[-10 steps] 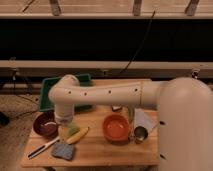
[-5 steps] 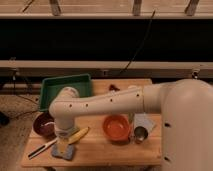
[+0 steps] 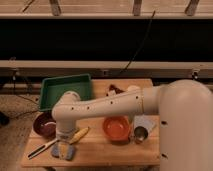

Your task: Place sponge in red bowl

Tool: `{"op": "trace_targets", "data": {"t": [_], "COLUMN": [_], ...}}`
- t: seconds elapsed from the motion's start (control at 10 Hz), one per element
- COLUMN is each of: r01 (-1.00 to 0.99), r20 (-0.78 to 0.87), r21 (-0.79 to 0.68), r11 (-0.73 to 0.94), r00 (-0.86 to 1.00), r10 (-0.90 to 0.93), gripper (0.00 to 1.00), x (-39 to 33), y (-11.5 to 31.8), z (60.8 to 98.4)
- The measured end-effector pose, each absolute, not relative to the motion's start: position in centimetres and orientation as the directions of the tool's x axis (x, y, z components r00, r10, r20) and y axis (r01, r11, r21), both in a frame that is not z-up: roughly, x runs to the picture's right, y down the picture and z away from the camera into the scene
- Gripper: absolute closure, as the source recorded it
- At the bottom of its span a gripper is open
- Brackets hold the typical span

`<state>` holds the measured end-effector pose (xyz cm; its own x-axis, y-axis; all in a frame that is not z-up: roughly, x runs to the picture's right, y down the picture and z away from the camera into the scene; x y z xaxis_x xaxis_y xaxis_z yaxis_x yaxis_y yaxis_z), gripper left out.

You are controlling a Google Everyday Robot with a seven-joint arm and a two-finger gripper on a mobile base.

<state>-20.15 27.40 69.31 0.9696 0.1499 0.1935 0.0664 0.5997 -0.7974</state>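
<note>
Pincer (image 3: 63, 142), grip unclear, low over sponge (image 3: 66, 151), yellow item (image 3: 80, 135) between it and red bowl (image 3: 118, 128)

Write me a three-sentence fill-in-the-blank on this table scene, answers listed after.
1. The gripper is right over the ___ near the front edge of the table.
2. The red bowl is ___ inside.
3. The tray at the back of the table is coloured ___.
Missing words: sponge; empty; green.
</note>
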Motion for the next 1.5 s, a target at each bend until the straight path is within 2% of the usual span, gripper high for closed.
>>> {"op": "trace_targets", "data": {"t": [1.5], "r01": [0.127], "r20": [0.224], "r21": [-0.817], "r11": [0.562], "r00": [0.969], "r10": [0.108], "gripper": [0.23], "x": [-24.0], "y": [30.6], "z": [71.6]}}
